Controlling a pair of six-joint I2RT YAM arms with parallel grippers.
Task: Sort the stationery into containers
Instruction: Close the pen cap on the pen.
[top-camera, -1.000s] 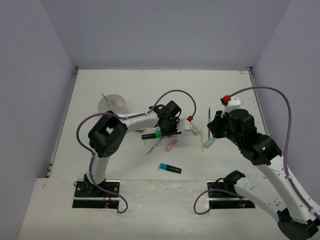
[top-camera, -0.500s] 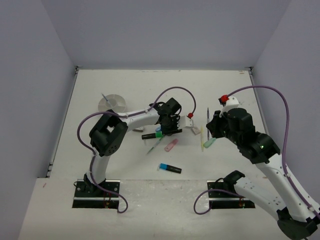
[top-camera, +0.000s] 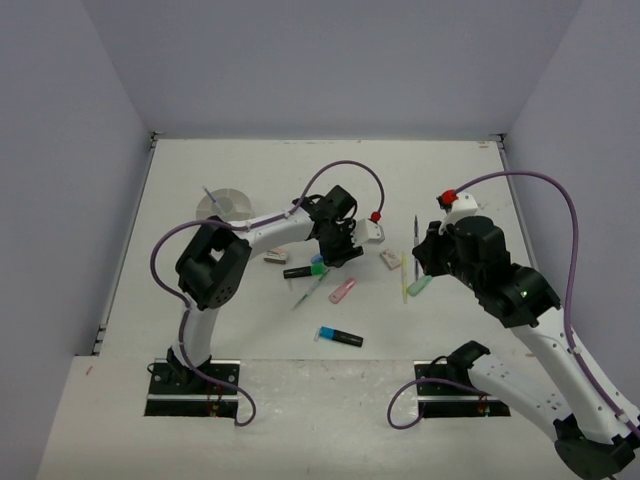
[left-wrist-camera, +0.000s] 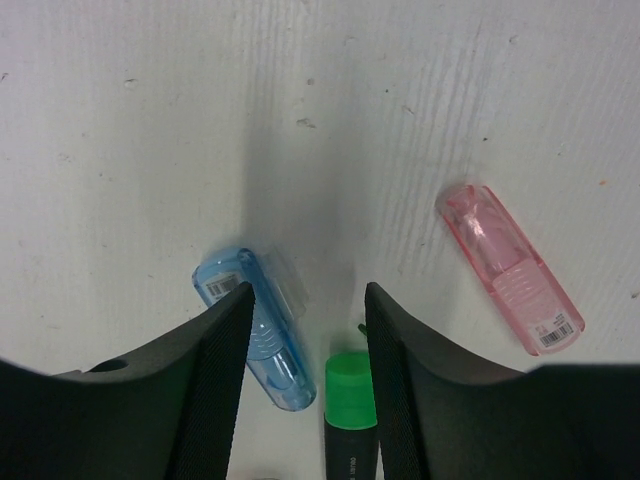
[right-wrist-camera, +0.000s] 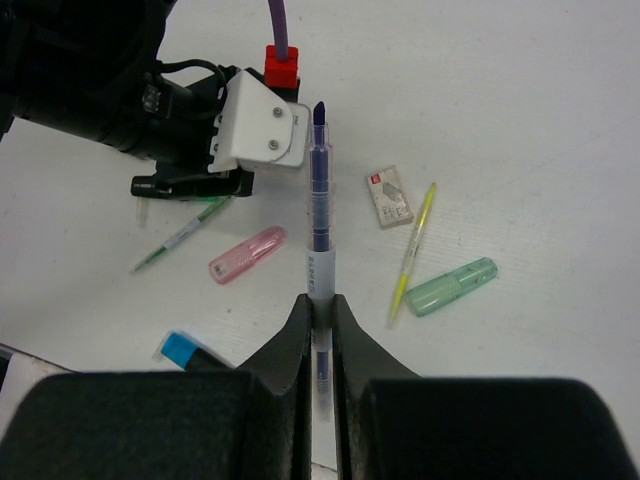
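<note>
My left gripper (top-camera: 328, 256) is open, low over the table. In the left wrist view its jaws (left-wrist-camera: 305, 330) straddle the green end of a black highlighter (left-wrist-camera: 350, 388), with a pastel blue marker (left-wrist-camera: 255, 340) beside the left finger and a pink marker (left-wrist-camera: 510, 270) off to the right. My right gripper (right-wrist-camera: 320, 300) is shut on a thin blue-grey pen (right-wrist-camera: 318, 200) and holds it above the table; the pen (top-camera: 417, 230) sticks out toward the far side. The white cup (top-camera: 226, 207) stands at the far left with one pen in it.
On the table lie a pink marker (top-camera: 343, 290), a thin green pen (top-camera: 308, 293), a blue-ended black highlighter (top-camera: 340, 337), two erasers (top-camera: 276, 256) (top-camera: 390, 259), a yellow pen (top-camera: 404, 278) and a mint marker (top-camera: 419, 286). The left arm's wrist (right-wrist-camera: 150, 90) is close to the held pen.
</note>
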